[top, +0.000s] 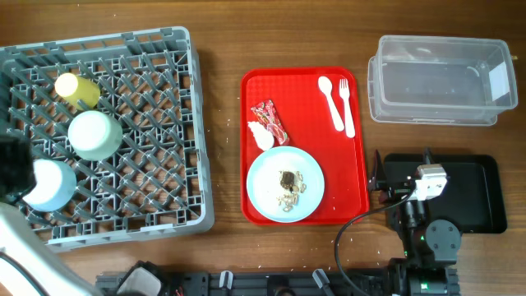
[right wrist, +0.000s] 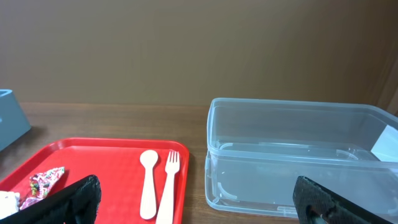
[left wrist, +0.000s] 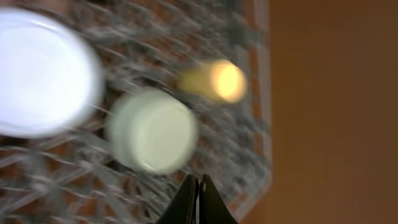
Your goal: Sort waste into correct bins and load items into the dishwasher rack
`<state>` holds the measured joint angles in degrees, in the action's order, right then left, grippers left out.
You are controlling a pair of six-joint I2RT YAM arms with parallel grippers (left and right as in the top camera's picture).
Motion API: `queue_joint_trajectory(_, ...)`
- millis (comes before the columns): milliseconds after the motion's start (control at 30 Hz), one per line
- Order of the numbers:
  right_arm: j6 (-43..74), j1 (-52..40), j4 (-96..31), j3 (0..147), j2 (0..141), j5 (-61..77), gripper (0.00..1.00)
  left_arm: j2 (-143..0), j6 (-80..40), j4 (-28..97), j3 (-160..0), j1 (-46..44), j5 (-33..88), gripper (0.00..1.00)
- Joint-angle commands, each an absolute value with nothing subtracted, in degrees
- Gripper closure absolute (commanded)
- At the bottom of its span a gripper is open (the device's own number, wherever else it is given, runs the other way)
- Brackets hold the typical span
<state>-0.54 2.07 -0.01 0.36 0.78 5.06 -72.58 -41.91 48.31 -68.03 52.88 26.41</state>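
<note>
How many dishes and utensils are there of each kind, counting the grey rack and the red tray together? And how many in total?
Yellow cup: 1
Pale bowls: 2
White plate: 1
White fork: 1
White spoon: 1
Total: 6

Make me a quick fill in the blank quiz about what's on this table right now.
The yellow cup sits in the grey ____.
The fork and spoon lie on the ____ tray.
The food scraps sit on the round white ____.
Missing words: rack, red, plate.
</note>
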Motion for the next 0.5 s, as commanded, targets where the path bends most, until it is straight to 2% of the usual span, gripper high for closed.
queue_joint_trajectory(0,-1.1,2.11,0.16,0.3,0.43,4.67,0.0,-63.64,-42.98,46.98,-69.01,35.81,38.09,0.82)
queue_joint_trajectory(33,-1.13,2.11,0.16,0.3,0.43,4.67,0.0,-63.26,-42.83,46.3,-69.01,27.59,38.02,0.45)
queue_joint_trajectory(67,-1.13,2.11,0.16,0.3,0.43,4.67,0.0,-63.79,-42.13,44.29,-69.01,18.85,37.36,0.2)
queue_joint_trajectory(133,-1.13,2.11,0.16,0.3,0.43,4.67,0.0,-65.91,-37.85,40.36,-69.04,3.03,32.08,0.2)
queue_joint_trajectory(233,-1.1,2.11,0.14,0.3,0.43,4.67,0.0,-71.46,-33.85,38.96,-70.19,-19.81,9.76,0.11)
queue_joint_trajectory(267,-1.08,2.11,0.16,0.3,0.43,4.67,0.0,-73.49,-33.17,41.41,-72.05,-24.56,2.15,0.04)
queue_joint_trajectory(367,-1.1,2.11,0.14,0.3,0.43,4.67,0.0,-79.72,-33.17,53.17,-79.35,-31.73,-15.4,0.01)
queue_joint_trajectory(467,-1.1,2.11,0.16,0.3,0.43,4.67,0.0,-79.07,-38.11,60.34,-79.75,-29.69,-30.28,0.0)
